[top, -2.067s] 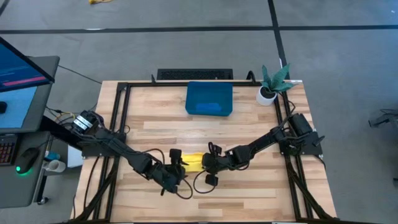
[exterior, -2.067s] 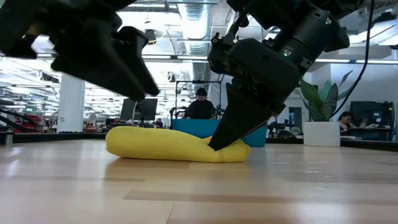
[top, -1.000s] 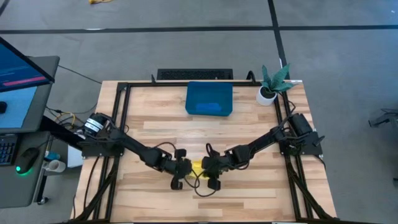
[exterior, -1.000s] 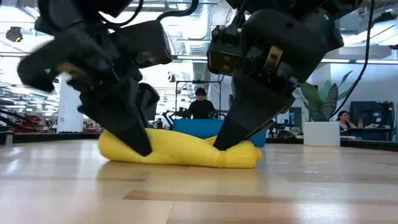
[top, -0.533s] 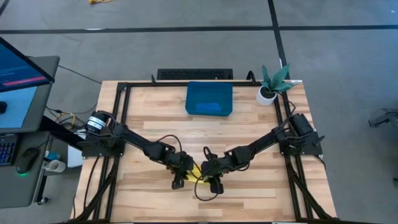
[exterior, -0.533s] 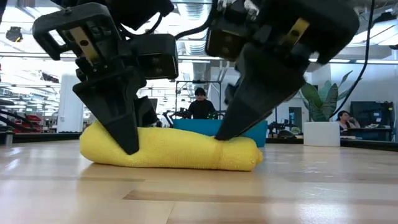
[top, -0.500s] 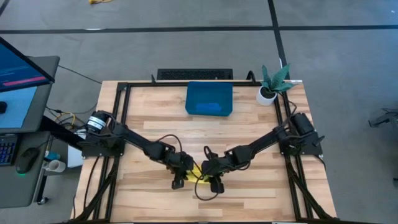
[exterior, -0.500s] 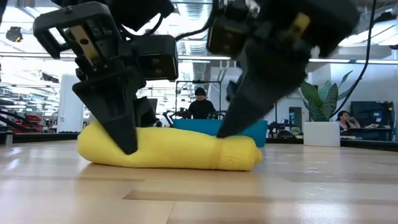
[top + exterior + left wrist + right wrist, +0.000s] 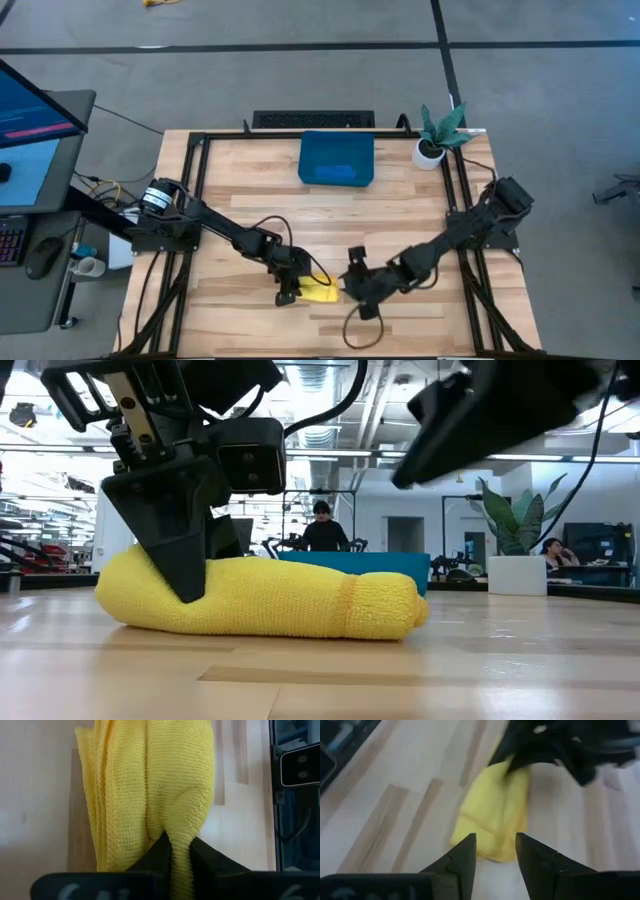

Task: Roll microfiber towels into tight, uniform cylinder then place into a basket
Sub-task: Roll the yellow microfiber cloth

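1. Your left gripper [image 9: 180, 851] pinches a fold of the rolled yellow towel [image 9: 320, 291] near the table's [image 9: 400, 210] front edge.
2. Your right gripper [image 9: 496, 851] hovers just beside it, fingers spread (holding nothing).
3. The blue basket [image 9: 337, 158] sits well apart, at the back.

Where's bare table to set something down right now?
Bare wood lies between the basket and the arms, and along the near table edge. It is crowded near the front middle: left gripper pinches the yellow towel, open right gripper beside it. The plant takes the far right corner.
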Controlling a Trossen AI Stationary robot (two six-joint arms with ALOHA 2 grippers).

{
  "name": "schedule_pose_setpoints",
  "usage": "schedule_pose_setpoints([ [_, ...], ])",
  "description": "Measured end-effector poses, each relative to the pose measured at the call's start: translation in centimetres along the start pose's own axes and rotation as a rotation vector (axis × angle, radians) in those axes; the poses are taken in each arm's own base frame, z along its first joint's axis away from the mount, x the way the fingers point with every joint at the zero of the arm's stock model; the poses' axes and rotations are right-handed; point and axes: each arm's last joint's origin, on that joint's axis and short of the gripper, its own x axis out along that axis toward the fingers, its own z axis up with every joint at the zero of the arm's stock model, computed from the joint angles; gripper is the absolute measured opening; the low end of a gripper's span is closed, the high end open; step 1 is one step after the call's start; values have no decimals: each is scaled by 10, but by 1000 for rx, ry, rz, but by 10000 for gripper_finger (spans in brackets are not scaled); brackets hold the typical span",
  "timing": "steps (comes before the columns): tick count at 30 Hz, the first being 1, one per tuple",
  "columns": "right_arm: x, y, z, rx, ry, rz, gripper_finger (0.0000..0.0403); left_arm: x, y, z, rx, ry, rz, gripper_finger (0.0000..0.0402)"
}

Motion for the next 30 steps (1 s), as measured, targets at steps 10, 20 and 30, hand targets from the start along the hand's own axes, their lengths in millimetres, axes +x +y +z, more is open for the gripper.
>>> schedule_pose_setpoints([
  [10, 34, 24, -16, -192, -17, 14, 161, 0, 0, 1, 9, -9, 2, 31],
  [20, 37, 22, -2, -121, -58, 10, 168, -2, 2, 6, 3, -82, 69, 29],
  [30, 66, 19, -21, -98, 31, 3, 172, -2, 2, 7, 3, -92, 82, 29],
])
